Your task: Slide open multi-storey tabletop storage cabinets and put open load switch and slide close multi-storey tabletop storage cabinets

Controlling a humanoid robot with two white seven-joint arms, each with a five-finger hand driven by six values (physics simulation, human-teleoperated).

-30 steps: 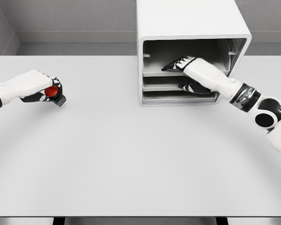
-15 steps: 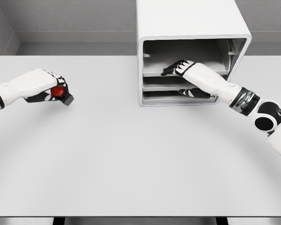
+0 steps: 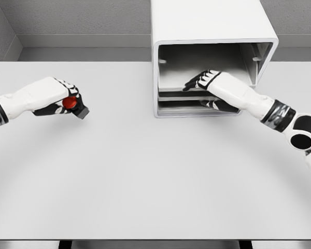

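Trouble is looming if the right hand point(image 3: 205, 81), fingers flat and empty on the cabinet point(image 3: 212, 31) tray point(image 3: 171, 91), is slipping off, while the left hand point(image 3: 59, 97) is clutching the switch point(image 3: 72, 104).

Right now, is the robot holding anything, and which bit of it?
Yes. The left hand grips the switch around its red knob end; the dark base pokes out. The right hand holds nothing.

Left robot hand point(image 3: 59, 98) grips switch point(image 3: 73, 106); cabinet point(image 3: 210, 57) seemingly open.
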